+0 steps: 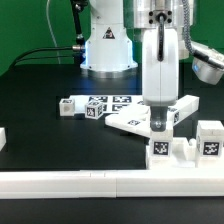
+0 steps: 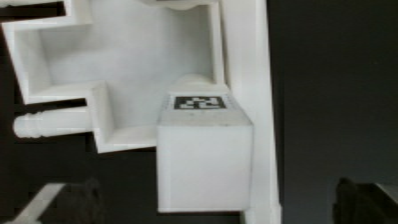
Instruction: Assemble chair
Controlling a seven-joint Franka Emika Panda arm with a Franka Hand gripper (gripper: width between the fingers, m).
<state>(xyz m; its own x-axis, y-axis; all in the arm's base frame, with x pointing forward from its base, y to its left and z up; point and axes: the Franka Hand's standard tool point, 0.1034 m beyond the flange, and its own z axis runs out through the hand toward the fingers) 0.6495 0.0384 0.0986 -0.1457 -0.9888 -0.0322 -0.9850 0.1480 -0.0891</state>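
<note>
Loose chair (image 1: 96, 108) parts lie left of centre in the exterior view. They are chunky and white, each with a black-and-white tag, and more stand at the lower right against the rail (image 1: 80, 182). The gripper (image 1: 161, 125) hangs over those, its fingers (image 2: 50, 203) spread either side of a tagged block (image 2: 205, 150) and clear of it. A descent off-centre could clip the block and knock it askew.
</note>
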